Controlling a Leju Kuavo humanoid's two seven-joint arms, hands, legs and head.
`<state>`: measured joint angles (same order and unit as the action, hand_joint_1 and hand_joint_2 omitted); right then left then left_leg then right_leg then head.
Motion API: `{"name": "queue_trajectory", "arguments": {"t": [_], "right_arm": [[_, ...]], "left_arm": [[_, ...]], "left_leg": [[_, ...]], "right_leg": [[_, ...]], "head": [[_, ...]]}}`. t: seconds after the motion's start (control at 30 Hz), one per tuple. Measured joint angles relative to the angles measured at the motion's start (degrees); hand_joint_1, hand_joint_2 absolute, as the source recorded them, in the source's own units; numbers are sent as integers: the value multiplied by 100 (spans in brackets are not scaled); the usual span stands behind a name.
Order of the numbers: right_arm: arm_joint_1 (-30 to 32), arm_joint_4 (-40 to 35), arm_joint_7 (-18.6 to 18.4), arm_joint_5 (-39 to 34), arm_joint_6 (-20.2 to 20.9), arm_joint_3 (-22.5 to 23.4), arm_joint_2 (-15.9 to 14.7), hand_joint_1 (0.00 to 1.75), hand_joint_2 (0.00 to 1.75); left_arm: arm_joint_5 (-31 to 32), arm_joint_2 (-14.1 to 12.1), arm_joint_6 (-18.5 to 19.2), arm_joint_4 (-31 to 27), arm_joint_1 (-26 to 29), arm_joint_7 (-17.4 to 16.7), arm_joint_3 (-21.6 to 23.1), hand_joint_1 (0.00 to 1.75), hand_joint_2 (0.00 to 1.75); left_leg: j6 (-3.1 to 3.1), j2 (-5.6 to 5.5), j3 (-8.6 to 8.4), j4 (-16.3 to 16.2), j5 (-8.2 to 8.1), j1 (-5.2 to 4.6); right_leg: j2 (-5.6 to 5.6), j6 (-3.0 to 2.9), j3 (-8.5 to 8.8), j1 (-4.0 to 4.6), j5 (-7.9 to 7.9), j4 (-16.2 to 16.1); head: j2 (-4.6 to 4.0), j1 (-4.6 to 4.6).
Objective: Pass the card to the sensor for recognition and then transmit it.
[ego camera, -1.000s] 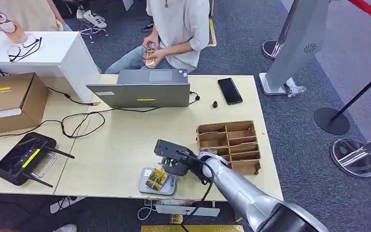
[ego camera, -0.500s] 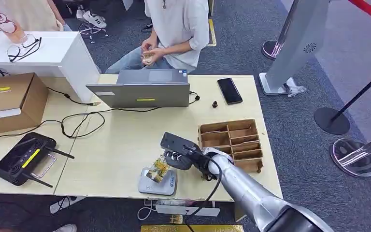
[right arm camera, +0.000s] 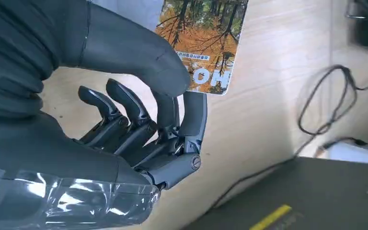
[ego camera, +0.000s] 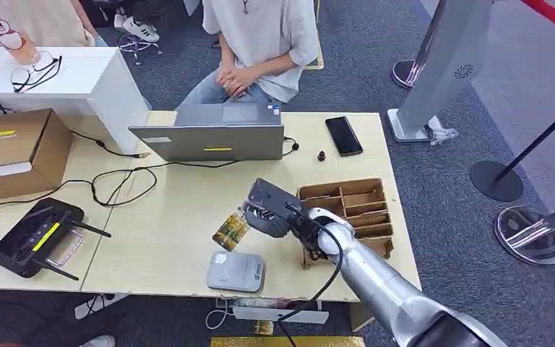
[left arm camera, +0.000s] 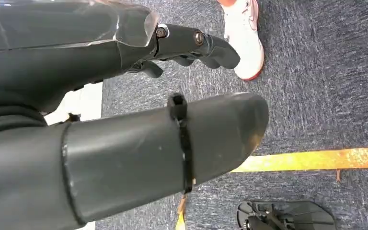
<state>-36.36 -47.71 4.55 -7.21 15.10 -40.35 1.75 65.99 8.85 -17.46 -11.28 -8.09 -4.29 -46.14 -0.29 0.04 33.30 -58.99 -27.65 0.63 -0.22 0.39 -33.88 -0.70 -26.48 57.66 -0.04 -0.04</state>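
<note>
A card (ego camera: 230, 230) printed with orange autumn trees hangs above the table, pinched by my right hand (ego camera: 267, 214) between thumb and a finger. In the right wrist view the card (right arm camera: 204, 43) sticks out past the thumb while the other fingers (right arm camera: 124, 103) curl beneath. The grey sensor pad (ego camera: 236, 272) lies flat near the table's front edge, below and slightly in front of the card. My left hand (left arm camera: 139, 143) hangs over blue carpet with its fingers open, holding nothing.
A brown divided tray (ego camera: 347, 213) stands just right of my right hand. A grey laptop (ego camera: 213, 137), black phone (ego camera: 344, 135) and cables (ego camera: 115, 181) lie further back. A person (ego camera: 256, 43) sits behind the table. A black remote controller and cardboard box (ego camera: 11, 148) sit left.
My right hand lifted the card off the sensor pad and carried it up and away from the front edge. The seated person lowered their hands.
</note>
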Motion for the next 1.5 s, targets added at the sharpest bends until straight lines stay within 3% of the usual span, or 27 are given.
{"name": "queue_trajectory", "arguments": {"t": [0.43, 0.87, 1.23, 1.5], "right_arm": [[214, -932, 98, -131, -540, 90, -245, 175, 175], [234, -1260, 571, 414, -1414, 133, -247, 175, 175], [246, -1440, 995, 1310, -2457, 247, -184, 175, 175], [305, -1692, 1331, 2409, -3972, 433, -144, 175, 175]], "left_arm": [[-2, -22, 22, 0, 0, 18, 0, 0, 0], [-166, -26, -37, 0, 14, 72, 0, 0, 0], [-199, -13, -83, 0, 22, 70, 0, 0, 0], [-153, 17, -101, 0, 18, 44, 0, 0, 0]], "left_leg": [[0, 0, 0, 0, 0, 0], [0, -1, 2, 0, 0, 0], [0, -1, 2, 0, 0, 0], [0, 0, 2, 0, 0, 0]], "right_leg": [[0, 0, 0, 0, 0, 0], [-1, 0, 1, 0, 0, 0], [-2, 0, 1, 0, 0, 0], [-1, 0, 0, 0, 0, 0]], "head": [[0, 0], [0, 0], [0, 0], [0, 0]]}}
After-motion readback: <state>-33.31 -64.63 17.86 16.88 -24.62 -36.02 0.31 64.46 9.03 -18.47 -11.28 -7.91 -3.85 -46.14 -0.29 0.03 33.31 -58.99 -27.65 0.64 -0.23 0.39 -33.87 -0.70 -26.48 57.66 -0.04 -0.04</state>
